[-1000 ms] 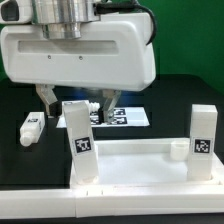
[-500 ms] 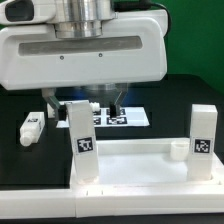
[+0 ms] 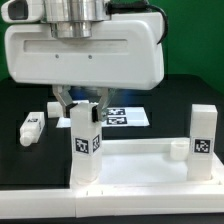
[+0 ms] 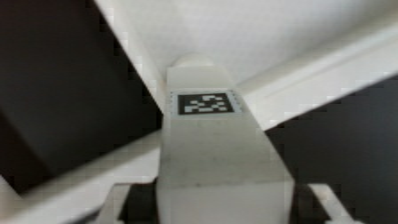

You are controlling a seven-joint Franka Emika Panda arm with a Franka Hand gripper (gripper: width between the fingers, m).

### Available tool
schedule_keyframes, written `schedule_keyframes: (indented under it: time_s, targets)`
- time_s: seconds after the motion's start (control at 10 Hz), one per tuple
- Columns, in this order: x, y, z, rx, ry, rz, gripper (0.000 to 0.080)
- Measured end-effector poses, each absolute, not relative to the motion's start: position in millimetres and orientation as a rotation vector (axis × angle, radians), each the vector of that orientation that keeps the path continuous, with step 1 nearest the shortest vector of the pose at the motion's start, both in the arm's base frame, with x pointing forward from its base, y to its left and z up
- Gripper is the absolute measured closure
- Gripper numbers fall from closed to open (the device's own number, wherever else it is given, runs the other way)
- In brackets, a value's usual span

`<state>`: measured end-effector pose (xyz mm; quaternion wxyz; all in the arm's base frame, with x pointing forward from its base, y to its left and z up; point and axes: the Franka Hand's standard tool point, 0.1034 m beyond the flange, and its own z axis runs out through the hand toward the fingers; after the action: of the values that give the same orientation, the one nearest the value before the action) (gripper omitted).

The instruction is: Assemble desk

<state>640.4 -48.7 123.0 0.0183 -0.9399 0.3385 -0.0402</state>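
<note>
Desk top (image 3: 140, 172) lies flat. Leg (image 3: 84, 145) stands upright at its 9 o'clock end in ext. view. Tool (image 3: 84, 108) straddles the leg's head, jaws closed on it, gripping. Best to squeeze centred, keep leg vertical, prob. then twist. Only ext. view shows leg's foot on the top; both views show a tag (image 4: 208, 102) on leg's side.
</note>
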Motion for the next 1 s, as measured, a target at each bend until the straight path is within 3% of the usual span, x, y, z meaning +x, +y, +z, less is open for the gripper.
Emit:
schedule_keyframes:
  time_s: [0.2, 1.0]
  targets:
    - [635.3, -57.2, 121.7, -2.583, 1.612, -0.148, 0.0514]
    - [627.5, -51.0, 120.4, -1.774, 2.350, -0.075, 0.0512]
